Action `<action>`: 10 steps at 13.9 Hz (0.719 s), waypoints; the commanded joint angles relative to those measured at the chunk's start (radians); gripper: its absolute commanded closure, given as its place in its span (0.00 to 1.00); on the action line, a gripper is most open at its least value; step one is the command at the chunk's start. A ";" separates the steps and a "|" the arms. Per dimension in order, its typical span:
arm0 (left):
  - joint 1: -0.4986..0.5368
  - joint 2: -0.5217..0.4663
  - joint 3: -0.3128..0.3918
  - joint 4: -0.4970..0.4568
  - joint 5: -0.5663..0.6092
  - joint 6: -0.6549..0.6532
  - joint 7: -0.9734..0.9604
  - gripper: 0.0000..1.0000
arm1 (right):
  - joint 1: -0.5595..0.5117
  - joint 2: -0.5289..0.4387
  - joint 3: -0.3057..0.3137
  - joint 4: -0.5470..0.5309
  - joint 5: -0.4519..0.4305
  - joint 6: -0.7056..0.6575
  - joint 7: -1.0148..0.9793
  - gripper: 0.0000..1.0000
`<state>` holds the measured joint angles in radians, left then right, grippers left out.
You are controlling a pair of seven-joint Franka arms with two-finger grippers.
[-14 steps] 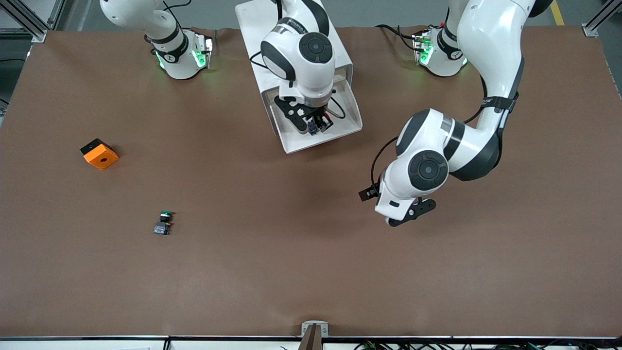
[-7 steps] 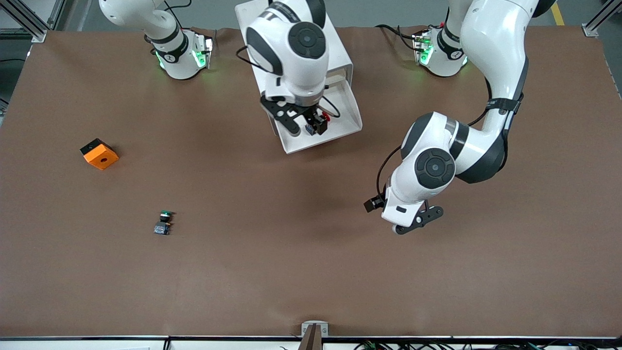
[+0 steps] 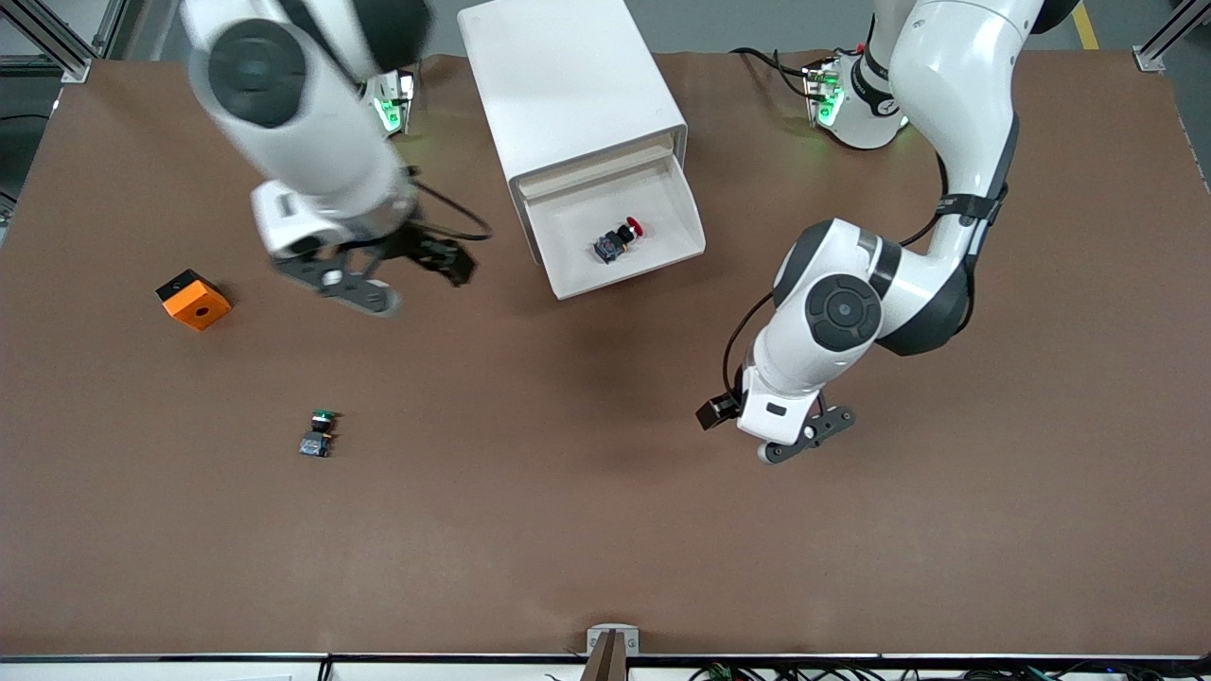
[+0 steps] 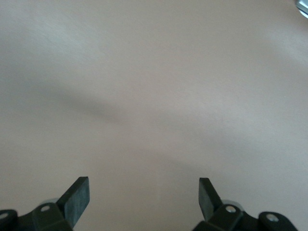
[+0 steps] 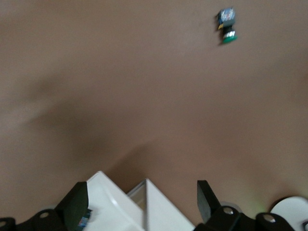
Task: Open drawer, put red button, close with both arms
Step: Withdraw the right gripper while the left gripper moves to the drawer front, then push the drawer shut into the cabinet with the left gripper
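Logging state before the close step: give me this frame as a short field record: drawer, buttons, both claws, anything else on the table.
drawer: uppermost cream-white tray drawer of the white boxy cabinet, pulled open
red button: small red-capped push-button, lying on its side in the drawer
green button: same-shaped green-capped button, on the brown table, nearer the front camera
orange block: orange block with a hole, toward the right arm's end
right claw: open, empty, over bare table beside the cabinet
left claw: open, empty, over bare table
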<state>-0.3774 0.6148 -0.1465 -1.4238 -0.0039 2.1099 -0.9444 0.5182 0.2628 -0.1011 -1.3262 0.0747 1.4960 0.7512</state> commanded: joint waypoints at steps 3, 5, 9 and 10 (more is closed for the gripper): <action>-0.093 -0.099 -0.007 -0.170 0.025 0.053 -0.051 0.00 | -0.231 -0.039 0.006 -0.014 -0.046 -0.054 -0.489 0.00; -0.144 -0.116 -0.007 -0.202 0.025 0.067 -0.051 0.00 | -0.326 -0.040 0.006 -0.014 -0.046 -0.081 -0.645 0.00; -0.251 -0.113 -0.007 -0.237 0.025 0.070 -0.051 0.00 | -0.460 -0.040 0.006 -0.014 -0.050 -0.115 -0.819 0.00; -0.258 -0.104 -0.007 -0.237 0.025 0.070 -0.051 0.00 | -0.483 -0.037 0.009 -0.014 -0.049 -0.115 -0.823 0.00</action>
<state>-0.6138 0.5238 -0.1578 -1.6244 -0.0028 2.1579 -0.9842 0.0779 0.2438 -0.1159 -1.3269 0.0381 1.3884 -0.0459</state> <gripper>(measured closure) 0.000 0.000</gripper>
